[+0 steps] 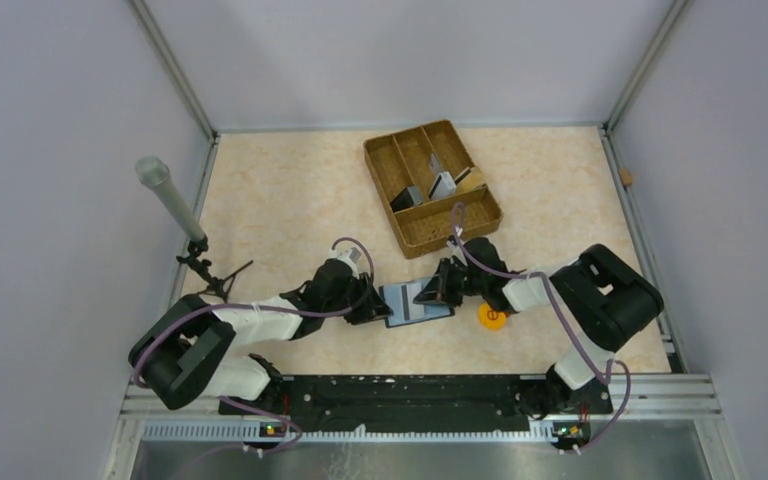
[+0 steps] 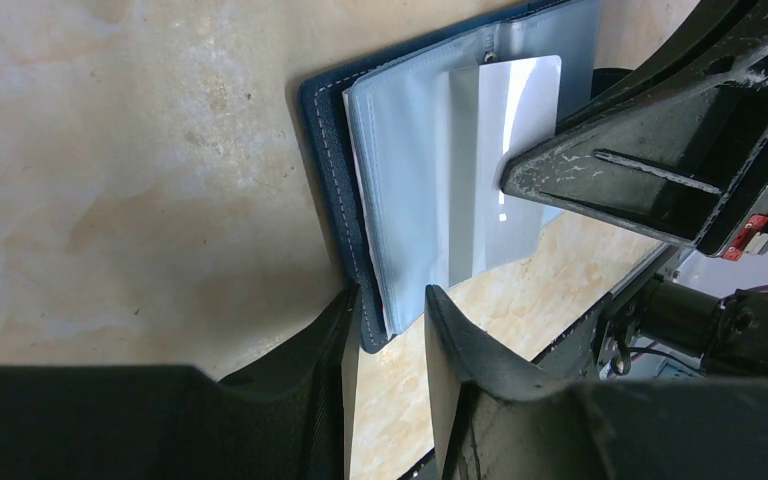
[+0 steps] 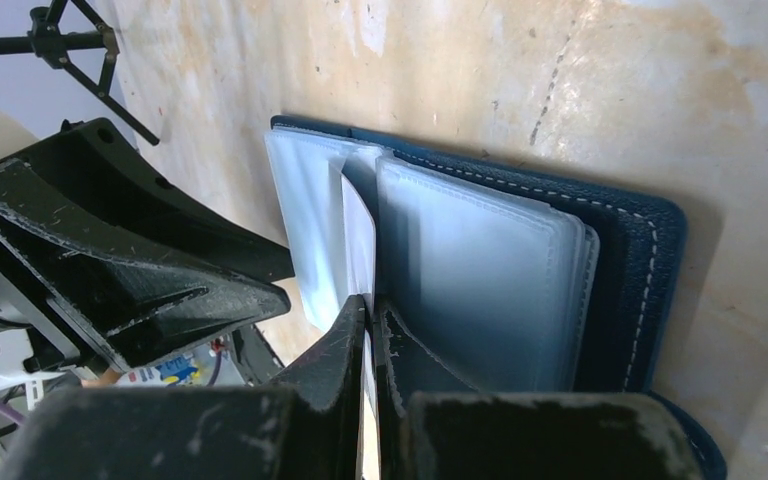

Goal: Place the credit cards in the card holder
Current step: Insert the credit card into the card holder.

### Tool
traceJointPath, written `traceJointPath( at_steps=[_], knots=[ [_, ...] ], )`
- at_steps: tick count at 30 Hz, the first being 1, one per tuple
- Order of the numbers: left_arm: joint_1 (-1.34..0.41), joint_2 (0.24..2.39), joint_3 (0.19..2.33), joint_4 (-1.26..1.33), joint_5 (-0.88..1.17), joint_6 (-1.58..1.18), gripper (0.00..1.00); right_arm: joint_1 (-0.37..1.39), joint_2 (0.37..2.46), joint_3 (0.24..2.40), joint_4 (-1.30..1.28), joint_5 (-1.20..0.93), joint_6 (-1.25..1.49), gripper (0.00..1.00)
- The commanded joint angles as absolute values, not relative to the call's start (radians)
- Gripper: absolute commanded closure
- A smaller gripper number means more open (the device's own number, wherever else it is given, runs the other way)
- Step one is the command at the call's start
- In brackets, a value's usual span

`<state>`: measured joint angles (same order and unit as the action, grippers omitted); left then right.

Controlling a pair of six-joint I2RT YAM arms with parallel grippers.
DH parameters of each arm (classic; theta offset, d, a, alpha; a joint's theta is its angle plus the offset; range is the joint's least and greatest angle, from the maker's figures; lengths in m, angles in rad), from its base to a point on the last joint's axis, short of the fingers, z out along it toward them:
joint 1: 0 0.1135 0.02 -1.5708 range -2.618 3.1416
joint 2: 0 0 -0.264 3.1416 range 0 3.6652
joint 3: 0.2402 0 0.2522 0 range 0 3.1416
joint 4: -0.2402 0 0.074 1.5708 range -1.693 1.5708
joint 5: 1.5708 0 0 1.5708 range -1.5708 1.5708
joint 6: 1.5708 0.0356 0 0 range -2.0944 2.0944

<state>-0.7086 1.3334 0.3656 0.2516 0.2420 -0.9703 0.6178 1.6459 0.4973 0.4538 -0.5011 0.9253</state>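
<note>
Tabletop (image 1: 290, 200), left end effector (image 2: 390, 302) ajar astride card holder (image 2: 405, 170), right end effector (image 3: 370, 315) pinching card (image 3: 358, 240).

Card holder (image 1: 405, 305) lies open flat mid-worktop, toward the near edge: navy stitched cover, translucent blue-grey sleeves fanned. One pale credit card (image 2: 518, 112) sits part-way in a sleeve. Other grey credit cards (image 1: 442, 182) stand tilted in the woven tray (image 1: 450, 234), toward the far edge.

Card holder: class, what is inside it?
Pale sleeves fill the card holder, and a white card, pinched by the right hand, sits partly between them. Anything in the stacked sleeves beneath is hidden.
</note>
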Motion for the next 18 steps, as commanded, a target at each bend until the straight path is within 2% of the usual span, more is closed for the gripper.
traceJointPath(
  at_steps=[1,7,10,18],
  knots=[
    [-0.715,1.357,0.365,0.279,0.238,-0.962,0.66,0.665,1.703,0.494,0.377,-0.454,0.901,1.00],
    [-0.716,1.361,0.368,0.276,0.236,-0.957,0.67,0.726,1.708,0.577,0.282,-0.360,0.842,1.00],
    [-0.715,1.348,0.365,0.265,0.221,-0.955,0.67,0.739,1.670,0.612,0.178,-0.287,0.792,0.92],
    [-0.713,1.253,0.388,0.189,0.173,-0.925,0.65,0.753,1.532,0.699,-0.027,-0.174,0.639,0.61]
  ],
)
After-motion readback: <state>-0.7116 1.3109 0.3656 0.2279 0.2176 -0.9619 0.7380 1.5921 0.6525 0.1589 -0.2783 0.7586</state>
